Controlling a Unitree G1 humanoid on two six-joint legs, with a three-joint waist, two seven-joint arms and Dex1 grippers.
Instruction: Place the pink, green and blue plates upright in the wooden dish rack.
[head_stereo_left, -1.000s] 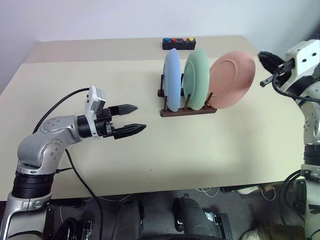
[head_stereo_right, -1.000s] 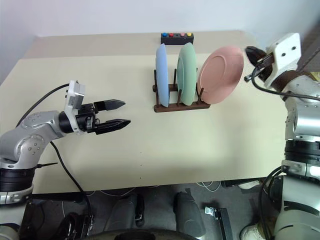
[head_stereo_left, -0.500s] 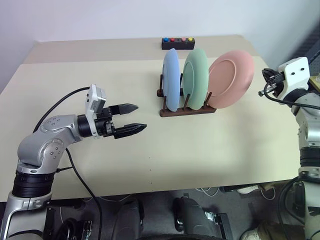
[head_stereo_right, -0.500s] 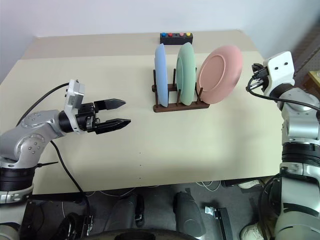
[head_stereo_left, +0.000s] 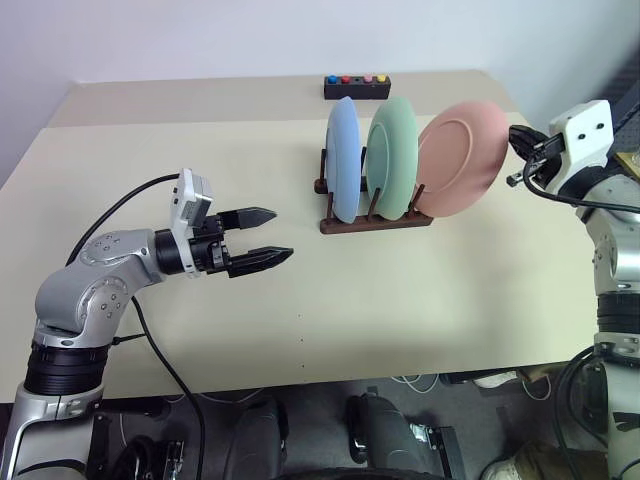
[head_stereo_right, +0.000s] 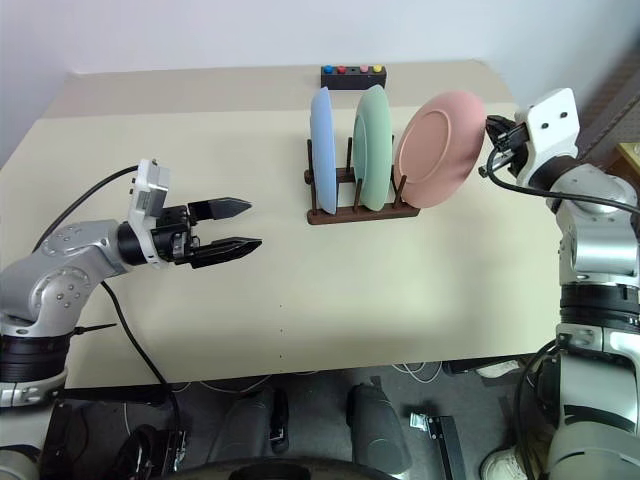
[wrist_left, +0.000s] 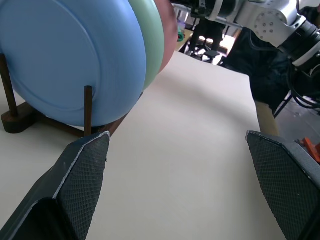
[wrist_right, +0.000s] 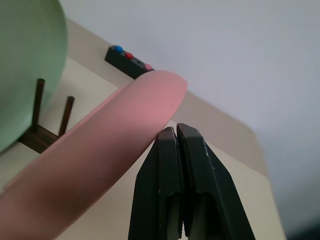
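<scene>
With fingers pressed flat together, right gripper (wrist_right: 176, 134) noted shut and empty, black and wedge-shaped, tips just beside the rounded rim of the pink plate (head_stereo_left: 462, 158); contact not determinable. Left gripper (head_stereo_left: 262, 238) noted spread wide over bare table (head_stereo_left: 400, 300), holding nothing, finger pads (wrist_left: 84, 172) cross-hatched and rubbery, well apart from the rack (head_stereo_left: 375, 222).

Rack recorded near middle of table: dark brown wood, low rails with thin round pegs. Contents, all smooth, round, matte plates: blue plate (head_stereo_left: 344, 160) upright at the left end, green plate (head_stereo_left: 393, 155) upright beside it, pink plate at the right end, tilted outward rather than vertical, lower edge at the end pegs.

Behind rack, small black box (head_stereo_left: 356, 87) with coloured buttons. Table surface plain, beige, smooth.
</scene>
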